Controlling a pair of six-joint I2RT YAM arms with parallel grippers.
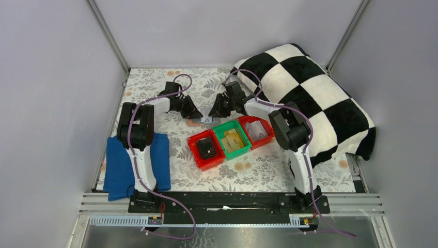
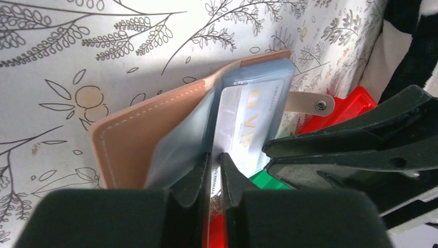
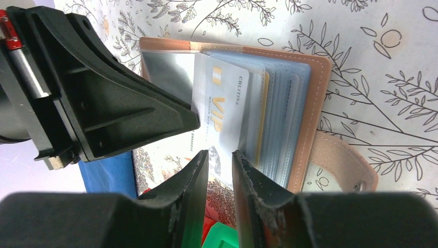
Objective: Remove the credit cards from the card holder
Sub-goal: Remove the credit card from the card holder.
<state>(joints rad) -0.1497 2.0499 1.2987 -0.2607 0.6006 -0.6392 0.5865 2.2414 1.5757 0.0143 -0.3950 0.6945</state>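
Observation:
The salmon-pink card holder (image 1: 206, 120) lies open on the floral table between both grippers. Its pink cover (image 2: 150, 134) and clear sleeves show in the left wrist view. It also shows in the right wrist view (image 3: 317, 93), with its snap strap to the right. A white credit card marked VIP (image 2: 253, 119) sticks partly out of a sleeve. My left gripper (image 2: 217, 160) is shut on that card's edge (image 3: 222, 108). My right gripper (image 3: 219, 155) is narrowly open, its tips either side of the card's near end, just over the holder. More cards stay in the sleeves.
Three small bins stand just in front of the holder: a red one (image 1: 206, 150) with a black item, a green one (image 1: 232, 139) and a red one (image 1: 256, 130) with cards. A blue cloth (image 1: 121, 165) lies left, and a checkered pillow (image 1: 310, 93) is on the right.

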